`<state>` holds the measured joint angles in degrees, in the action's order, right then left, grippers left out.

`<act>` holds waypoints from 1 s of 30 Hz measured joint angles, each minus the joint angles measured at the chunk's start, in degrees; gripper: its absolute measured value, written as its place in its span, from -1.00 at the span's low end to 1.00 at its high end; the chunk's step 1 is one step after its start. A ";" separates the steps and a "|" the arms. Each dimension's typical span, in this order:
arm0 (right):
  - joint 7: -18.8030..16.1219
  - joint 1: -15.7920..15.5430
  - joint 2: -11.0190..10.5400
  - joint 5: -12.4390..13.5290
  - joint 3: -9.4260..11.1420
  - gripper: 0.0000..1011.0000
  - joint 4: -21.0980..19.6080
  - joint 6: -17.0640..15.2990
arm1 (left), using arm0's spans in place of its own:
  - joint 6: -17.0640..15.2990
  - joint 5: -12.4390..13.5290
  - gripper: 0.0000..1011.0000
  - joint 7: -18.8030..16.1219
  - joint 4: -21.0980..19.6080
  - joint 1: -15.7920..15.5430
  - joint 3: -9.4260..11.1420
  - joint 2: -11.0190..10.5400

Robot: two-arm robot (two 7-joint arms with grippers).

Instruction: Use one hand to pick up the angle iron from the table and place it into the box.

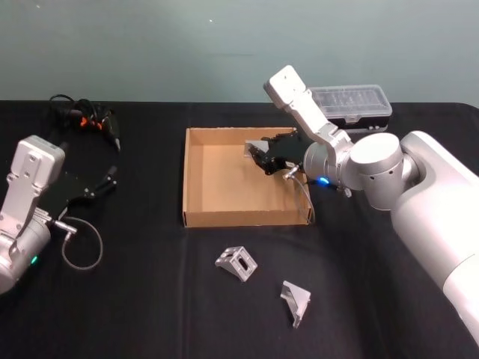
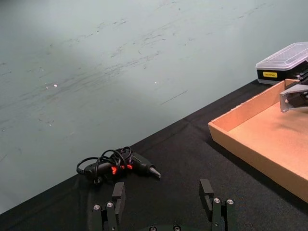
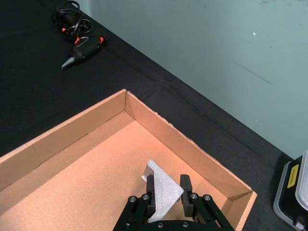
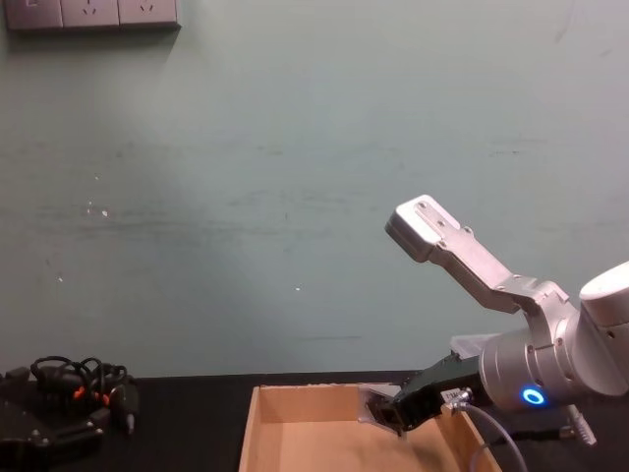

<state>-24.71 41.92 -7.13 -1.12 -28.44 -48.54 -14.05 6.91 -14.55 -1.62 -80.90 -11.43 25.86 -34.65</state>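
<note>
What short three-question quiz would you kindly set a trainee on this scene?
1. True or false: the right gripper is shut on an angle iron over the box.
2. How many loose angle irons lie on the table in front of the box? A one, B two, C three.
3. Fill in: the left gripper, at the table's left side, is ___.
Key: 1 true; 2 B; 3 open.

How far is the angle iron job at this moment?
Done: the pickup. In hand: the right gripper holds one silver metal angle iron over the shallow tan cardboard box, fingers shut. Left: releasing it inside. Two other silver angle irons lie on the black table in front of the box. The left gripper sits open at the left.
</note>
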 joint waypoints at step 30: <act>0.10 -0.03 -0.03 0.08 0.00 -0.40 -0.08 -0.03 | 0.00 0.00 1.00 0.00 0.00 0.00 0.00 0.00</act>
<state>-24.61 41.89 -7.16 -1.04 -28.43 -48.63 -14.07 6.91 -14.55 -1.62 -80.90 -11.43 25.86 -34.64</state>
